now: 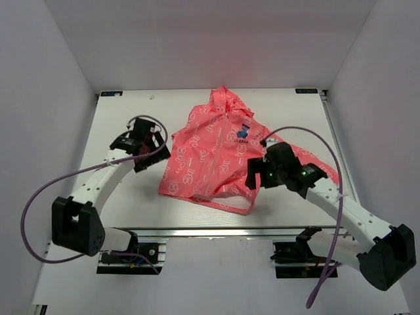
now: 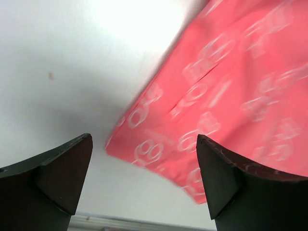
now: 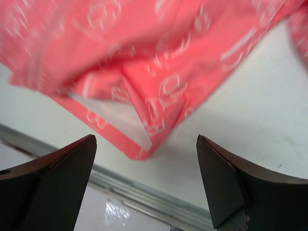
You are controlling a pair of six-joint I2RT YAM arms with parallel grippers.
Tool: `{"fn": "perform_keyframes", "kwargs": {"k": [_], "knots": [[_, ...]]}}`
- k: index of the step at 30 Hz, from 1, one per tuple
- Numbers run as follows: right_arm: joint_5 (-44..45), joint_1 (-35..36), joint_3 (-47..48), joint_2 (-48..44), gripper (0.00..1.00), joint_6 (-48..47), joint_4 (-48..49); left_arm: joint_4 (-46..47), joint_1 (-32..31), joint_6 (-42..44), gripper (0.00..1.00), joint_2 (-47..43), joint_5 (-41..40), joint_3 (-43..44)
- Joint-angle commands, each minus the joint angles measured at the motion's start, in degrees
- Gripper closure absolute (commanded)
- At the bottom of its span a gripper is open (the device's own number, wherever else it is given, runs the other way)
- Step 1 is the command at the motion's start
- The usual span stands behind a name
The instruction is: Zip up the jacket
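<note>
The coral-pink jacket [image 1: 216, 154] with white print lies on the white table [image 1: 125, 197], hood toward the back, blue chest logo [image 1: 244, 131] showing. Its bottom hem is rumpled and folded open, with white lining showing in the right wrist view [image 3: 115, 120]. My left gripper [image 1: 146, 146] is open and empty, just left of the jacket's left edge [image 2: 144, 154]. My right gripper [image 1: 252, 178] is open and empty, above the jacket's lower right corner [image 3: 144, 151], near the table's front edge. The zipper shows as a line down the front.
White walls enclose the table on three sides. A metal rail [image 1: 216, 231] runs along the table's front edge and also shows in the right wrist view [image 3: 144, 197]. Purple cables [image 1: 39, 203] loop beside each arm.
</note>
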Motion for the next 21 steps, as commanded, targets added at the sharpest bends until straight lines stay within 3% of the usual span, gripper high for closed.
{"fn": "perform_keyframes", "kwargs": {"k": [1,2,4,8,21], "knots": [[6.04,-0.88,8.17,1.55,0.11,-1.69,-2.58,0.29,0.14,1.05,0.02,-5.05,-6.01,7.96],[10.59,-2.36,9.75,2.43,0.11,0.15,-3.01,1.43,0.14,1.67,0.02,-5.31,-6.54,8.76],[11.43,-6.13,13.79,4.54,0.11,1.48,-2.93,4.76,0.23,3.34,0.02,-4.97,-7.6,10.69],[-0.06,-22.9,16.26,7.44,0.11,4.81,2.59,8.73,0.93,4.31,0.02,-3.38,-6.82,11.05],[5.09,-24.08,12.76,4.55,0.11,4.12,11.21,14.44,1.72,5.63,0.02,-7.06,-6.37,4.99]]}}
